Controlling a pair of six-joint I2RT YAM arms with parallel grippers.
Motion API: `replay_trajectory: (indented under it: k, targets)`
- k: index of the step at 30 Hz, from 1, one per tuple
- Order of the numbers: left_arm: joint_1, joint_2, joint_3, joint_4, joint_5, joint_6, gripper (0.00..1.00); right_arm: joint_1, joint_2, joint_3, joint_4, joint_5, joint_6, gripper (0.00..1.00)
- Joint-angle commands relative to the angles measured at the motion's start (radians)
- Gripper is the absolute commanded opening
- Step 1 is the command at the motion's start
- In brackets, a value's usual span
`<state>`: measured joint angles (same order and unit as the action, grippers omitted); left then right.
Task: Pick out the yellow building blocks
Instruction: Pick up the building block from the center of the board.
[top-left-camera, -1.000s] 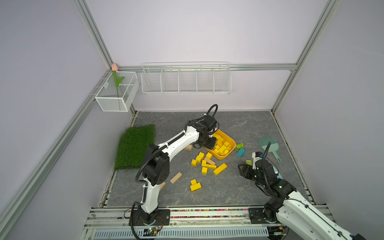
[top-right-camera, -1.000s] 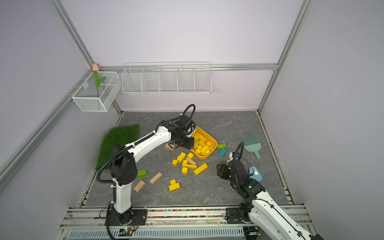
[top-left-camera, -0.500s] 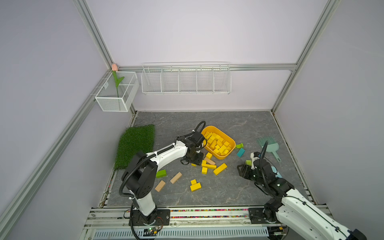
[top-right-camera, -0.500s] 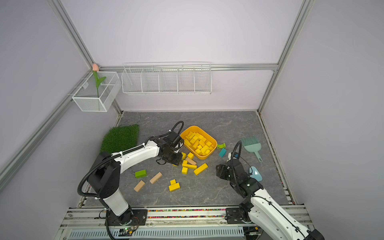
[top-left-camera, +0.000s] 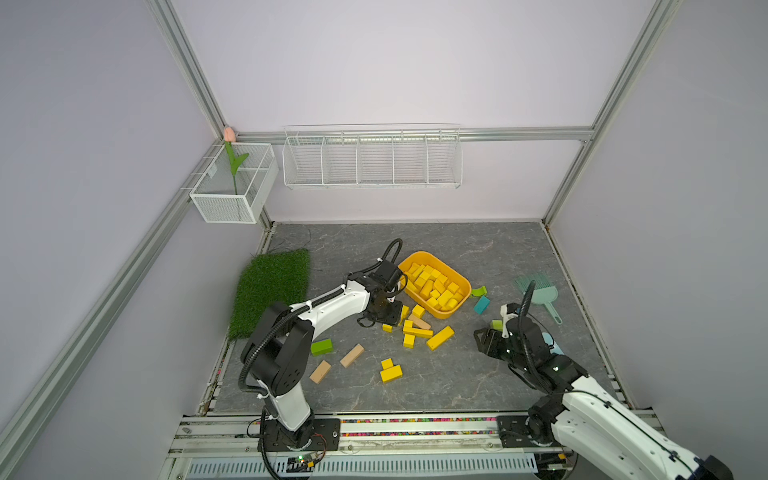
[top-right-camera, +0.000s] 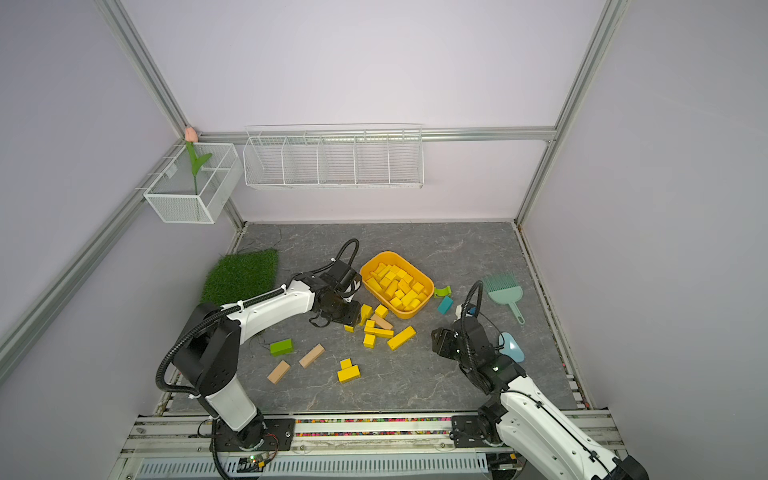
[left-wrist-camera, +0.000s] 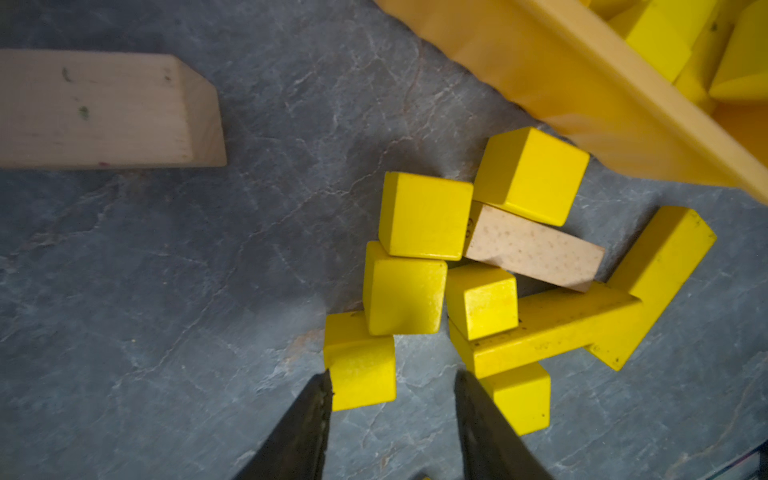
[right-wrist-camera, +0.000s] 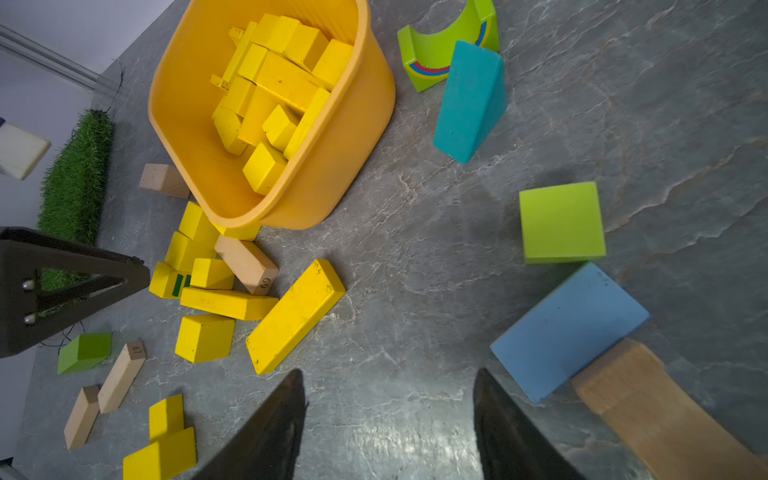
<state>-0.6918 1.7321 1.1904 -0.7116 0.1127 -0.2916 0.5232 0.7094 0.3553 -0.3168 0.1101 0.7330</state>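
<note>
Hovering low, jaws apart

Left gripper (left-wrist-camera: 392, 399) stood parted beside a small yellow wooden cube (left-wrist-camera: 360, 365). Right gripper (right-wrist-camera: 388, 386) gaped empty. Most yellow building blocks (right-wrist-camera: 270, 95) filled the orange plastic tub (right-wrist-camera: 353, 158); tan wooden bars (right-wrist-camera: 247, 262) read "69" and "67".

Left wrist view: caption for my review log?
Open left end effector above small yellow painted wooden blocks clustered against a tan wooden block, beside the yellow-orange plastic tub.

Left gripper (left-wrist-camera: 392, 374) and right gripper (right-wrist-camera: 389, 372) — jaws parted.
</note>
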Motion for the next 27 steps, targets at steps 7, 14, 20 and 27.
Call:
replay_trajectory:
  k: [7,14,20,27]
  targets:
    - [0.008,0.055,0.026,-0.013,-0.006,-0.014,0.50,-0.005,0.016,0.022,0.030,-0.009,-0.001,0.65]
    - [0.015,0.092,0.045,-0.030,-0.010,-0.018,0.49,-0.006,0.009,0.019,0.030,-0.011,0.000,0.65]
    - [0.015,0.105,0.053,-0.037,-0.005,-0.018,0.45,-0.005,0.012,0.020,0.034,-0.013,-0.002,0.65]
    - [0.014,0.112,0.058,-0.041,-0.001,-0.018,0.38,-0.005,0.009,0.019,0.033,-0.014,-0.001,0.65]
